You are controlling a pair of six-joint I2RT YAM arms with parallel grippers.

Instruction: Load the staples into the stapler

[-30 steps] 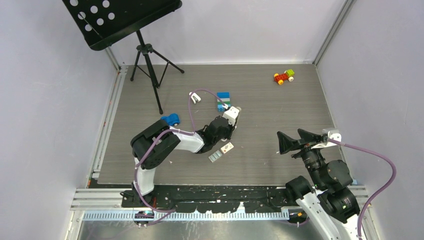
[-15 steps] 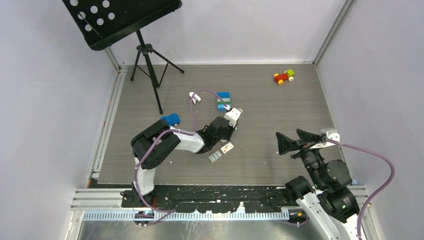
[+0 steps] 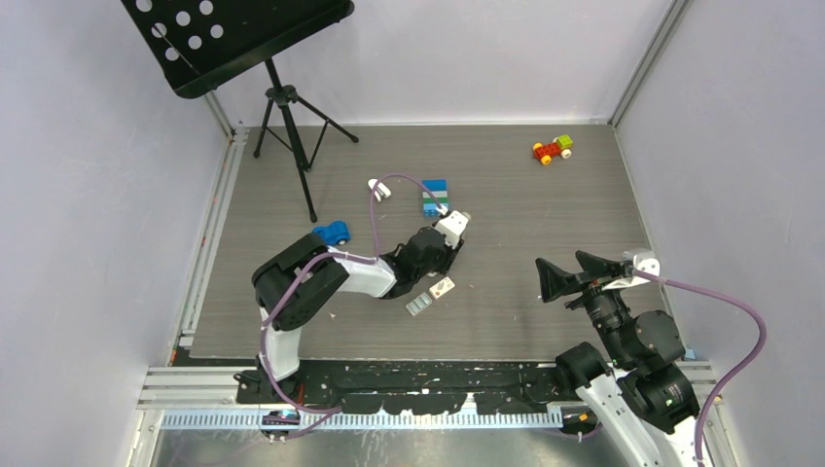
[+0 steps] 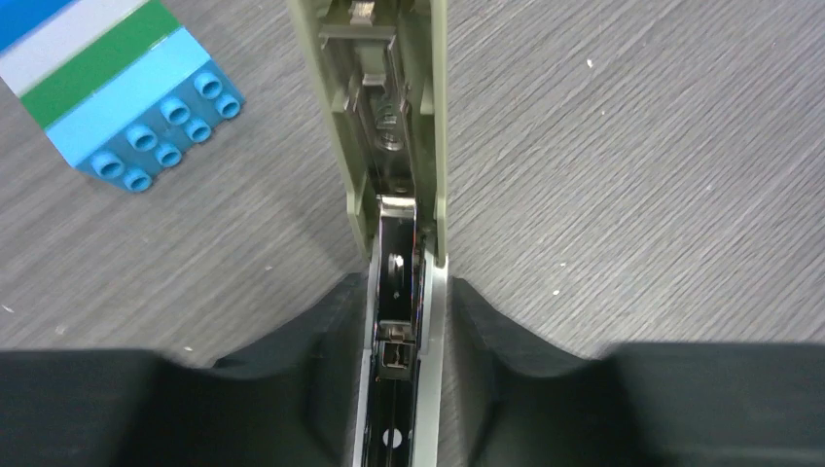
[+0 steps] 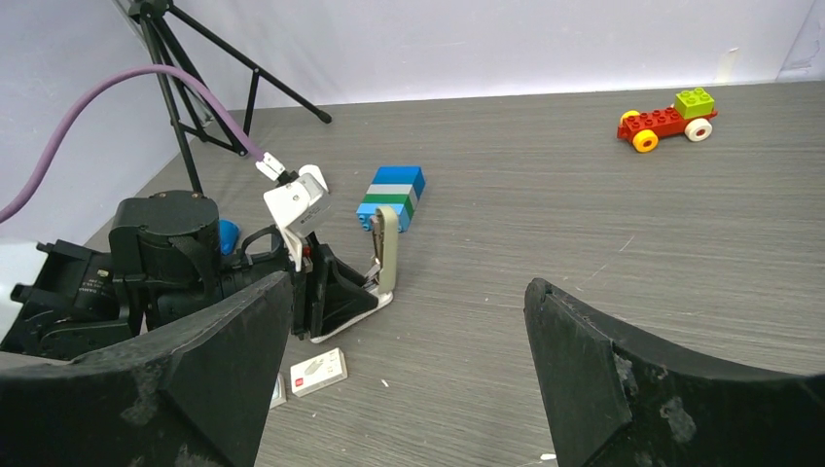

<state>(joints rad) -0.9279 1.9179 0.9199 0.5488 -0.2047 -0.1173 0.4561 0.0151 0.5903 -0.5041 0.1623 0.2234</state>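
Mid-table, just short of the Duplo block stack (image 4: 107, 88): my left claw (image 4: 406, 311) is opening around the base of the stapler (image 4: 389, 146), one finger to each side. The beige-grey lid (image 5: 386, 248) stands swung up, roughly upright, leaving the magazine channel (image 4: 397, 282) exposed. The channel shows dark metal and a pusher; I see no staples in it, though the near end is hidden between my fingers. The staple strip (image 3: 419, 305) lies flat on the table (image 3: 545, 204), near my left forearm and just beside the white red-marked box (image 3: 443, 286), apart from the stapler. My right claw (image 3: 567, 272) hangs spread wide above the right side of the table, holding nothing, well apart from both strip and stapler. Judgement: the opening step looks done and the stapler is being let go; fetching the strip is the step in hand. Next move calls for the right claw to cross to the strip, come down low and narrow its fingers, since a thin flat strip gives little edge to pinch. Then it must be lined up lengthwise with the channel before seating, the left claw holding firm again.
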